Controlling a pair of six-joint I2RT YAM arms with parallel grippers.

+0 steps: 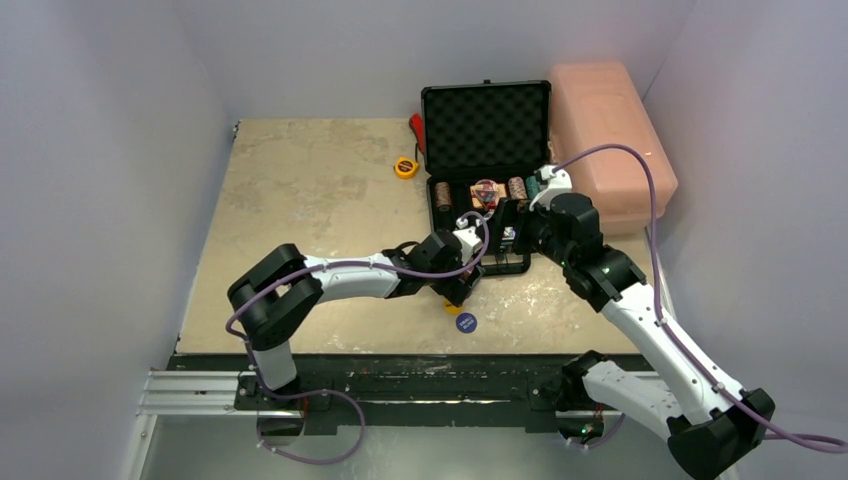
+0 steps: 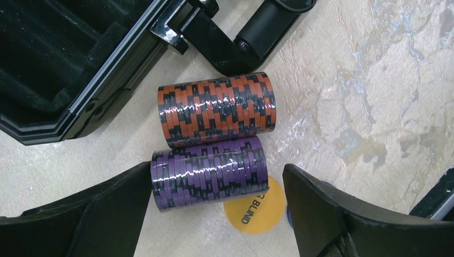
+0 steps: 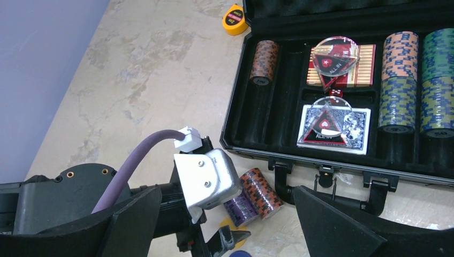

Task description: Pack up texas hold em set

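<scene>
Your left gripper (image 2: 217, 182) hangs wide open astride the purple stack (image 2: 209, 179), gripping nothing. The right gripper (image 3: 230, 214) is open and empty too. If you close off-centre, that stack, lying on its side, may roll into the orange stack (image 2: 217, 110) touching it. On the bench (image 2: 375, 80) beside the briefcase (image 3: 235, 107) lie two stacks, one yellow button (image 2: 257, 211) and one blue button (image 1: 466, 322). Inside are two card decks (image 3: 334, 123) and five chip stacks (image 3: 399, 101).
</scene>
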